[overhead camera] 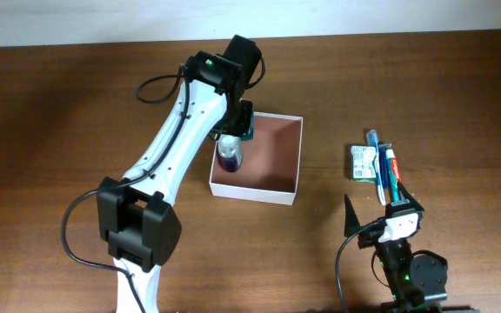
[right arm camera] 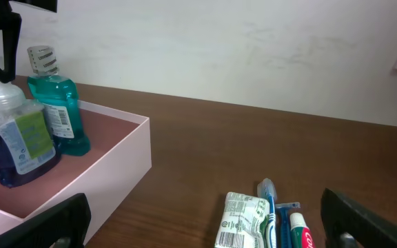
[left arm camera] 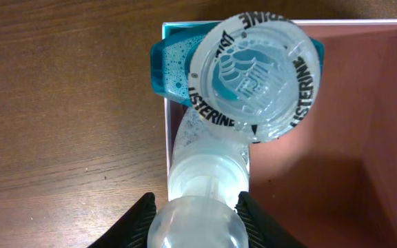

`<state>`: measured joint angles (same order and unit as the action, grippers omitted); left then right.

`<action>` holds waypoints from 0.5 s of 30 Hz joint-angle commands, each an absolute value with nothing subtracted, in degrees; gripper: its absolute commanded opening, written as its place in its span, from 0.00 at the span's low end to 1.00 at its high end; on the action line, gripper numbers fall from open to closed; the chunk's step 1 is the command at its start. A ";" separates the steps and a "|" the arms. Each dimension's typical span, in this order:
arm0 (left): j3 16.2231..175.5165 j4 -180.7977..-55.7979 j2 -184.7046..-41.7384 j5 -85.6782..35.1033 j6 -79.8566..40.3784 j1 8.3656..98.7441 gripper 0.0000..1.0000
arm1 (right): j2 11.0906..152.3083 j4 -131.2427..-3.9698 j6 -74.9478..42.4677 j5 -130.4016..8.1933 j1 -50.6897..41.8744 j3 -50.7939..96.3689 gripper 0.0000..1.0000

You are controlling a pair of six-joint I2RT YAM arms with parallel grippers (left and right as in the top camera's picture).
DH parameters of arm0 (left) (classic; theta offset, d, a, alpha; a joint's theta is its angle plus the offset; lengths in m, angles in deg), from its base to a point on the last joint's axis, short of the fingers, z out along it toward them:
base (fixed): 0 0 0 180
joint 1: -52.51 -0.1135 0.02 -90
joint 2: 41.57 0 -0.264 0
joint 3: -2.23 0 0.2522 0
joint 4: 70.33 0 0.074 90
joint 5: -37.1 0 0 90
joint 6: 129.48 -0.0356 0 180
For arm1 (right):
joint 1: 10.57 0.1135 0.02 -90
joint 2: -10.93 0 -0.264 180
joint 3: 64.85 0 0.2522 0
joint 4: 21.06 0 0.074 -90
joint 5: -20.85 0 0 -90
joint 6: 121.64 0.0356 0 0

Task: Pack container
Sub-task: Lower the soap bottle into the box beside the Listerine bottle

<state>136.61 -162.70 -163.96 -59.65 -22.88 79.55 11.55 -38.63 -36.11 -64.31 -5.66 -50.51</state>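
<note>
While the brown bench (overhead camera: 59, 104) is carrying everything, the left arm (overhead camera: 177, 130) is reaching over the left side of the container (overhead camera: 277, 161). Its jaws are loosening on the clear cap (left arm camera: 195, 224) of a blue bottle (right arm camera: 19, 145) from both sides. The step in hand is looking like the setting-down of this bottle inside the box. Its base is in view, and it is touching the floor.

To do this well, the jaws should be opening only a little and rising vertically, because the teal bottle (right arm camera: 60, 114) is standing upright just beside it in the far-left corner and tipping easily.

The container is sitting near the middle of the bench, square, shallow and open-topped. Its thin white walls are framing a reddish-brown floor that is lying bare across the right half.

The right jaws are standing wide apart, holding nothing, near the right-hand group. There a white-and-green packet (right arm camera: 243, 217), a blue toothbrush (right arm camera: 271, 207) and a toothpaste tube (right arm camera: 298, 231) are lying close together, well apart from the box and waiting to go in
</note>
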 commanded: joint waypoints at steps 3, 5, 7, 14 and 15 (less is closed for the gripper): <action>136.76 -162.74 -163.72 -60.87 -22.37 79.36 0.38 | 11.13 -38.92 -35.89 -64.22 -6.15 -50.77 0.98; 136.76 -162.74 -163.72 -60.87 -22.37 79.36 0.37 | 11.13 -38.92 -35.89 -64.22 -6.15 -50.77 0.98; 136.76 -162.74 -163.72 -60.87 -22.37 79.36 0.36 | 11.13 -38.92 -35.89 -64.22 -6.15 -50.77 0.98; 136.76 -162.74 -163.72 -60.87 -22.37 79.36 0.37 | 11.13 -38.92 -35.89 -64.22 -6.15 -50.77 0.98; 136.76 -162.74 -163.72 -60.87 -22.37 79.36 0.36 | 11.13 -38.92 -35.89 -64.22 -6.15 -50.77 0.98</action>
